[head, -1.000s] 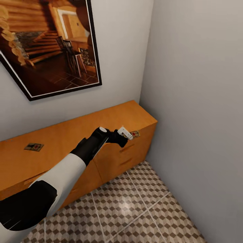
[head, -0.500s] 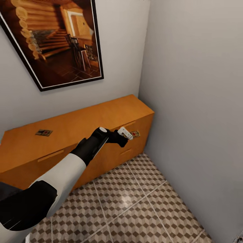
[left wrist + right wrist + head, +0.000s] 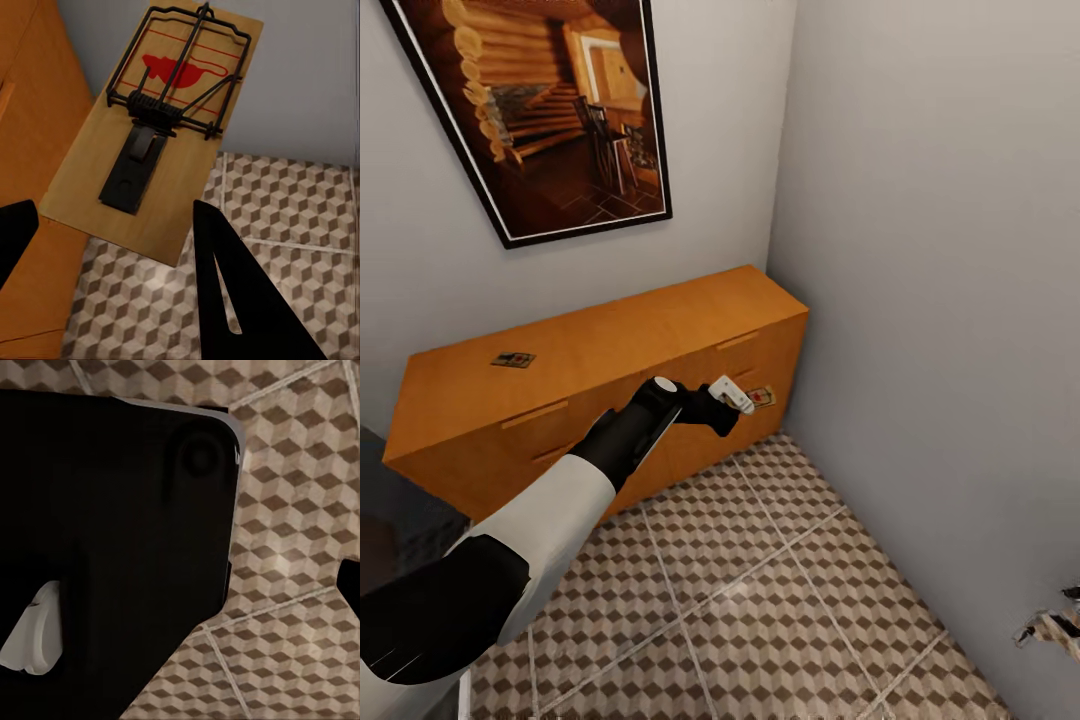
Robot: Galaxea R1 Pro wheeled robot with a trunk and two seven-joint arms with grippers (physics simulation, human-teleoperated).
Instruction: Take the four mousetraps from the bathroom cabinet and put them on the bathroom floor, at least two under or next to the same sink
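**One trap in hand, ready to carry to the floor**

Low in the head view lies the bathroom floor (image 3: 780, 610), its cube-printed tiles open and bare across the lower middle of the frame. The left arm reaches up from the lower left corner to the frame's centre, where the left gripper (image 3: 745, 398) is clenched on a mousetrap (image 3: 761, 397); the left wrist view confirms the hold, the brown board (image 3: 161, 127) sitting between the dark fingers with its wire bar and red mouse mark facing the camera, tile and cabinet wood beyond it. The right gripper's state cannot be told: its wrist view gives a dark body over tiles and no clear sight of the fingers.

Beyond the held trap stands the orange cabinet (image 3: 660, 330) against the wall, and on its top, left of centre, rests a second mousetrap (image 3: 513, 359). A framed picture (image 3: 550, 110) hangs at upper left.

To do this step well, I judge the arm should keep the grip firm and the board level while travelling, lower it close to the tiles before releasing, and choose a spot beside the sink.
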